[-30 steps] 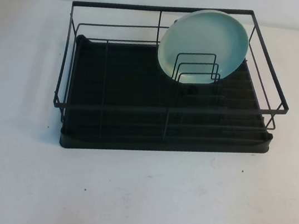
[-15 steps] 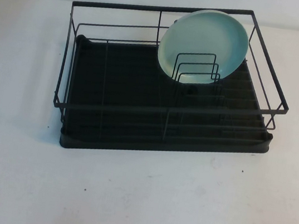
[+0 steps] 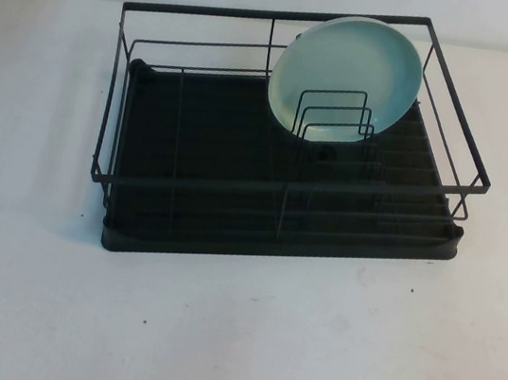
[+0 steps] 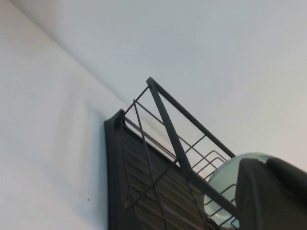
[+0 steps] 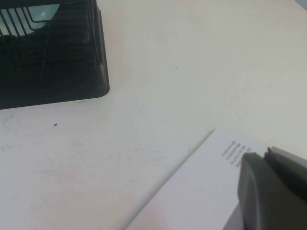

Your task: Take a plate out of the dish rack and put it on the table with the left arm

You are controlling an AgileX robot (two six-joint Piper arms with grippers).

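In the high view neither arm reaches into the scene. The left tool (image 4: 268, 194) shows only as a dark corner at the lower right of its own wrist view, well short of the rack; I cannot tell whether it is spread or pressed together.

The dish rack (image 3: 192, 157) fills the middle of the table (image 3: 10, 287). In the upper right of the high view the plate (image 3: 348, 70) stands on edge, tilted back toward the rear rail, with short wire dividers (image 3: 334, 116) crossing its lower face.

The main risk is that a tool coming from the left catches the top rail or the dividers, which would jolt the rack or tip the plate. A thin smooth rim may also slip from a shallow pinch.

The right tool (image 5: 271, 191) sits at the lower right of its wrist view, over a white sheet (image 5: 201, 191) well apart from the rack, state unclear.
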